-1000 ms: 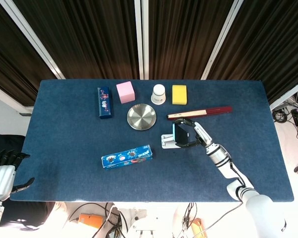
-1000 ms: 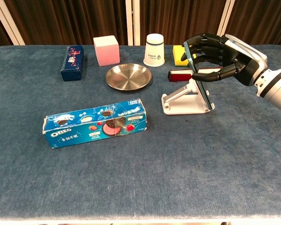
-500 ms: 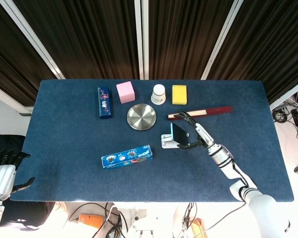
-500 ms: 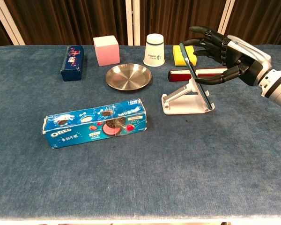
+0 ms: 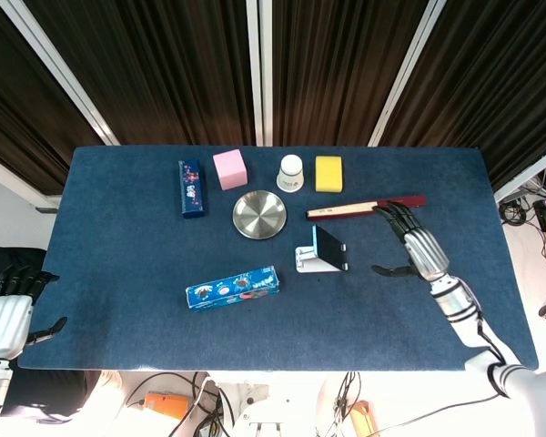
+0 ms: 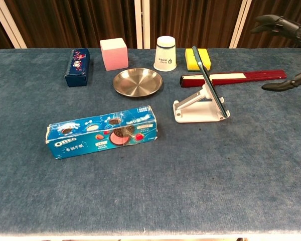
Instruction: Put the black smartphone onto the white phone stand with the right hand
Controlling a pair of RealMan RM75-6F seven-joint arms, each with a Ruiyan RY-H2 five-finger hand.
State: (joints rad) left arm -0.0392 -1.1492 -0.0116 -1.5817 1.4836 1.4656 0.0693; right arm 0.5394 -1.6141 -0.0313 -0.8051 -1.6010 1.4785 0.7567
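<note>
The black smartphone (image 5: 329, 247) (image 6: 209, 82) leans tilted on the white phone stand (image 5: 308, 260) (image 6: 193, 109) near the table's middle, with nothing touching it. My right hand (image 5: 413, 247) (image 6: 288, 50) hangs open to the right of the stand, fingers spread, well apart from the phone. In the chest view only its fingertips show at the right edge. My left hand (image 5: 11, 305) hovers off the table's near left corner, fingers apart and empty.
A blue Oreo box (image 5: 233, 288) (image 6: 102, 131) lies left of the stand. Behind it are a steel plate (image 5: 259, 216), a red-and-cream long box (image 5: 366, 207) (image 6: 233, 78), a white cup (image 5: 291, 172), a yellow sponge (image 5: 328, 173), a pink cube (image 5: 229, 168) and a dark blue box (image 5: 191, 188).
My right hand let go of the smartphone, opened and drew back to the right. The phone stays leaning on the stand. The left hand barely moved.
</note>
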